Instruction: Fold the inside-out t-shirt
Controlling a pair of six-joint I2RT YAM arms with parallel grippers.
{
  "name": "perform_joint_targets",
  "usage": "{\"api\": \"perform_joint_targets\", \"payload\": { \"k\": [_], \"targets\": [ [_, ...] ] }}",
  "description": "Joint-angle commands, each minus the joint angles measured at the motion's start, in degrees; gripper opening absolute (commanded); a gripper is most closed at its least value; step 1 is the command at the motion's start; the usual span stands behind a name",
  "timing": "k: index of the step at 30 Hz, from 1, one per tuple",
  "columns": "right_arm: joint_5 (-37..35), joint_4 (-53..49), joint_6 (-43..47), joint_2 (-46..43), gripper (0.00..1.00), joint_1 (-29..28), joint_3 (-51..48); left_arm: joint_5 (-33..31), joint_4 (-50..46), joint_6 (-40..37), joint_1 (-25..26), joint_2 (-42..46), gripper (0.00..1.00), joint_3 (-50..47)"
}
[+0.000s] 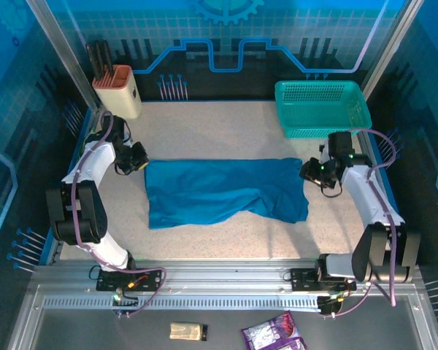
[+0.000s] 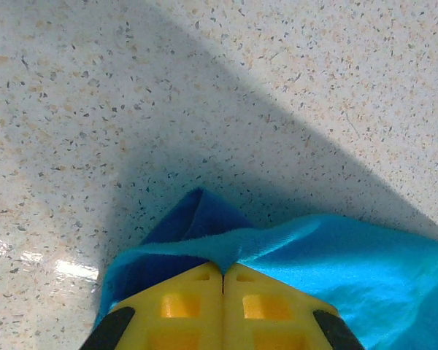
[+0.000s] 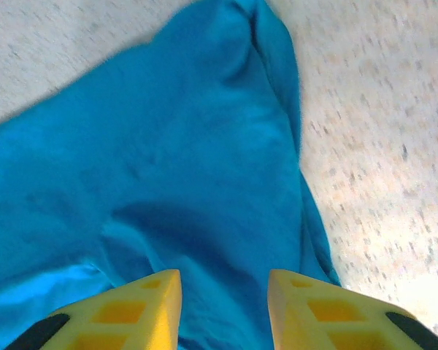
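Observation:
The inside-out t-shirt (image 1: 223, 189) is a plain blue-teal cloth lying as a long folded band across the middle of the table. My left gripper (image 1: 140, 159) is at its far left corner. In the left wrist view its yellow fingers (image 2: 193, 302) are pressed together with a pinch of the t-shirt's edge (image 2: 233, 244) between the tips. My right gripper (image 1: 309, 172) hovers at the t-shirt's right end. There its yellow fingers (image 3: 142, 302) stand apart over the cloth (image 3: 168, 160), with nothing gripped between them.
A teal plastic mesh basket (image 1: 321, 108) stands at the back right. A beige holder with dark handles (image 1: 118, 89) stands at the back left. Speckled tabletop (image 1: 226, 237) lies bare in front of the t-shirt. Small packets (image 1: 274, 335) lie below the near rail.

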State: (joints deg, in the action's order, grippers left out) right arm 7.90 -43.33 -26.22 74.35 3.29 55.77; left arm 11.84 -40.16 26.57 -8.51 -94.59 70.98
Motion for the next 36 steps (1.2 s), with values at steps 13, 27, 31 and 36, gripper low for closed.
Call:
{"api": "perform_joint_targets", "payload": {
  "k": [13,27,31,36],
  "targets": [
    [12.6,13.1,-11.8,-8.7,0.46,-2.9,-26.6,0.5,0.5,-1.3,-0.5,1.2,0.00,0.7],
    [7.9,6.4,-11.2,-19.7,0.00,-2.0,-17.8,0.3,-0.1,-2.0,-0.5,3.4,0.00,-0.1],
    [4.8,0.0,-7.8,-23.7,0.00,0.6,-6.8,1.4,0.0,-1.3,-0.5,7.0,0.00,-0.2],
    [2.4,-5.7,-2.8,-22.7,0.00,4.1,9.0,2.8,-1.5,0.0,-0.6,12.3,0.00,2.6]
  ]
}}
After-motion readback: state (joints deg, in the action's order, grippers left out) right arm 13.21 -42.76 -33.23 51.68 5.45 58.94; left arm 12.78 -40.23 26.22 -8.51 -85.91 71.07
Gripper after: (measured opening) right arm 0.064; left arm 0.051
